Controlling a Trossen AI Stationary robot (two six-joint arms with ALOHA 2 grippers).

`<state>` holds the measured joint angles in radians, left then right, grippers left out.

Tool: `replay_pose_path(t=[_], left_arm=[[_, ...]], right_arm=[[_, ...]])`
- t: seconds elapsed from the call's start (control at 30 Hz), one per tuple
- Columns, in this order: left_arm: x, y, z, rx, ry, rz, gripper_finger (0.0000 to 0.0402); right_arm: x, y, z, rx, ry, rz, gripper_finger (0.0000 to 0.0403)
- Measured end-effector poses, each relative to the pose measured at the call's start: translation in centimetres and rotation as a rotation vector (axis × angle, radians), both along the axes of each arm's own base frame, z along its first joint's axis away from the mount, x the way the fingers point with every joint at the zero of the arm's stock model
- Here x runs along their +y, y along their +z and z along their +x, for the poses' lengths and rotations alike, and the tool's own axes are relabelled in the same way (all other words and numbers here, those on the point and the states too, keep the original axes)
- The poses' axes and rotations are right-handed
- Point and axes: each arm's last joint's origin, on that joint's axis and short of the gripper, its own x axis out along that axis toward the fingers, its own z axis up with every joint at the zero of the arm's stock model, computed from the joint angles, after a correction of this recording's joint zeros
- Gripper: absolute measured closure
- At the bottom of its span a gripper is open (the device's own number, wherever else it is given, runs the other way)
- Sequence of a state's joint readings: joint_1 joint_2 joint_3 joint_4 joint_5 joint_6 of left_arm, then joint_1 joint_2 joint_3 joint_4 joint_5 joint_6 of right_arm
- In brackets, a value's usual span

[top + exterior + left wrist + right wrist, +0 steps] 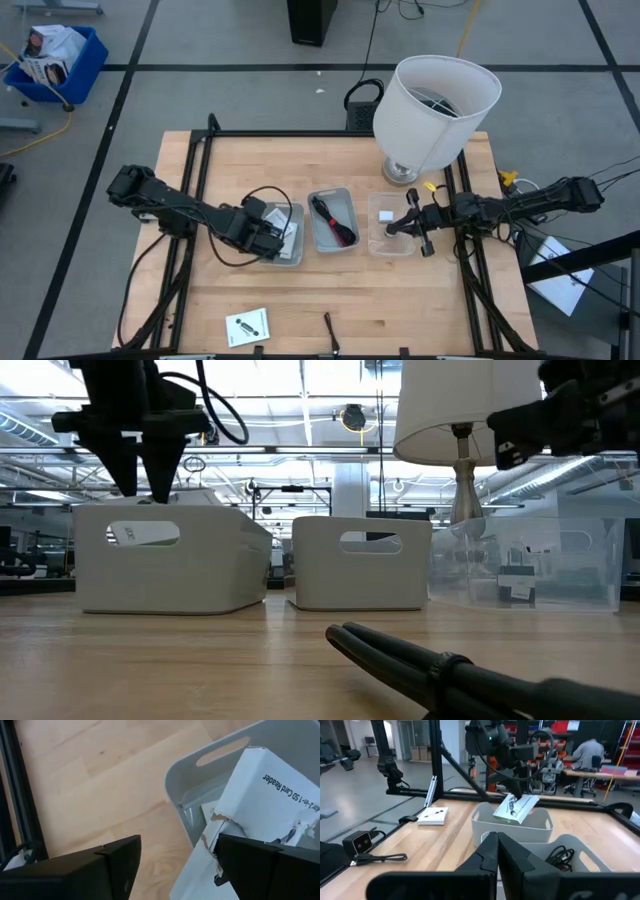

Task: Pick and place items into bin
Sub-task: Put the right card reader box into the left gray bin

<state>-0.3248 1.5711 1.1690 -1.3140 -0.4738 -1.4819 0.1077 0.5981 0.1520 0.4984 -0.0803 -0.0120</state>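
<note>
My left gripper (272, 238) (177, 845) hangs open, pointing down into the left grey bin (300, 235). A torn white box (270, 805) (516, 807) leans tilted inside that bin, its upper part above the rim. My right gripper (392, 228) (497, 845) is shut and level above the clear bin (372, 225), which holds a small white block (385, 214). The black-and-red cable bundle (335, 220) lies in the middle grey bin (312, 220). Another white box (247, 327) and a thin dark cable (330, 330) lie flat on the table near its front edge. My left gripper has one finger (260, 865) close against the face of the leaning box (235, 820), the other finger well apart from it. I cannot tell whether that finger touches the box. The fingers come from above, slanting down.
The large white lampshade (435, 105) stands at the table's far right, behind the clear bin. The three bins sit in a row across the table's middle. Bare wood lies in front of them, apart from the box and cable. A black frame (200, 160) edges the table.
</note>
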Motion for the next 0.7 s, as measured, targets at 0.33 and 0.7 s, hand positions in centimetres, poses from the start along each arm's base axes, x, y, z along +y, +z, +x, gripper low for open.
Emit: replay_pose_path(t=[0.33, 0.7], left_arm=[[0.0, 0.0, 0.0, -0.011, -0.001, 0.023, 0.0149], [0.1, 0.1, 0.0, 0.001, -0.042, 0.049, 0.0149]], right_arm=[[1.8, 1.8, 5.9, 0.144, 0.062, -0.088, 0.0401], [3.4, 3.0, 13.8, 0.122, 0.082, -0.163, 0.0401]])
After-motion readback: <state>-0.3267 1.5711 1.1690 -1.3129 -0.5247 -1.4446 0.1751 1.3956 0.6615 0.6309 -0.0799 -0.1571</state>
